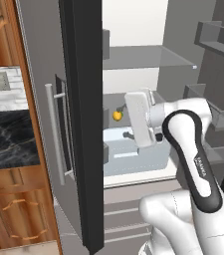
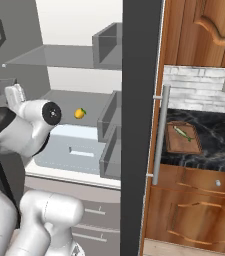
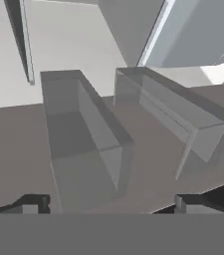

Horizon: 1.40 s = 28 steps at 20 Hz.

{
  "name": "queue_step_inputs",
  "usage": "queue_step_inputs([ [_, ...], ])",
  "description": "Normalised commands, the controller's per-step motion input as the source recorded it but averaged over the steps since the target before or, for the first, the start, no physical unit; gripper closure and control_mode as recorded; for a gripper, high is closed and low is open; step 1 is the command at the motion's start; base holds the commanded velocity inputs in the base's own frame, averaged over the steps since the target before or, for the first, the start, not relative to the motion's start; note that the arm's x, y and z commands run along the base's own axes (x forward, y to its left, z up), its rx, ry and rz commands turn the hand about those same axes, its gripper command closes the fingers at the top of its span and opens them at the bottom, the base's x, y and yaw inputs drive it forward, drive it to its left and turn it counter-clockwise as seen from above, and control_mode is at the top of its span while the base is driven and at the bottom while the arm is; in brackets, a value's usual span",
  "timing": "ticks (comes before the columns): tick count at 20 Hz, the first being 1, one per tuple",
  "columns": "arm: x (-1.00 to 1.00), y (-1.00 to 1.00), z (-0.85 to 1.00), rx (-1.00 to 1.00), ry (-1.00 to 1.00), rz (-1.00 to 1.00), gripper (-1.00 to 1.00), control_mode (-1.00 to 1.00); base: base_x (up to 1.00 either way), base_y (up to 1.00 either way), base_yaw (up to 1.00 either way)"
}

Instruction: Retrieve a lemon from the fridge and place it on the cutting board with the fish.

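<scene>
The fridge (image 1: 81,124) stands open, its dark door edge upright in the left base view. A small yellow lemon (image 1: 117,115) (image 2: 79,113) lies on a grey shelf inside, above a pale drawer. My white hand (image 1: 139,119) hovers just right of the lemon in the left base view, apart from it. In the hand view my gripper (image 3: 108,205) is open with nothing between its fingertips, and it faces two grey door bins. On the black counter to the right lies the reddish-brown cutting board (image 2: 186,145), and on it the slim greenish fish (image 2: 182,133).
The pale drawer (image 1: 133,154) sits below the lemon's shelf. Door bins (image 1: 205,97) (image 2: 109,115) line both open doors. The right door's dark edge (image 2: 141,125) and silver handle (image 2: 161,135) stand between the fridge interior and the counter. Wooden cabinets (image 2: 199,215) sit under the counter.
</scene>
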Motion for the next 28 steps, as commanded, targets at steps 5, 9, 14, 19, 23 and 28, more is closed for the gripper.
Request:
queue_step_inputs([
  [5,-0.22,0.47,0.32,0.00,-0.01,0.02,-1.00,-1.00,0.00,0.00,0.00],
  [9,-0.52,0.76,0.20,-0.07,0.00,0.06,-1.00,-1.00,0.00,0.00,0.00],
  [14,-0.43,0.82,0.11,-0.08,0.03,0.08,-1.00,-1.00,0.00,0.00,0.00],
  [19,-0.38,0.95,0.02,-0.06,0.03,0.08,-1.00,-1.00,0.00,0.00,0.00],
  [23,-0.33,0.99,0.00,-0.02,0.00,0.08,-1.00,-1.00,0.00,0.00,0.00],
  [28,-0.03,0.66,0.00,-0.01,0.00,0.00,-1.00,-1.00,0.00,0.00,0.00],
])
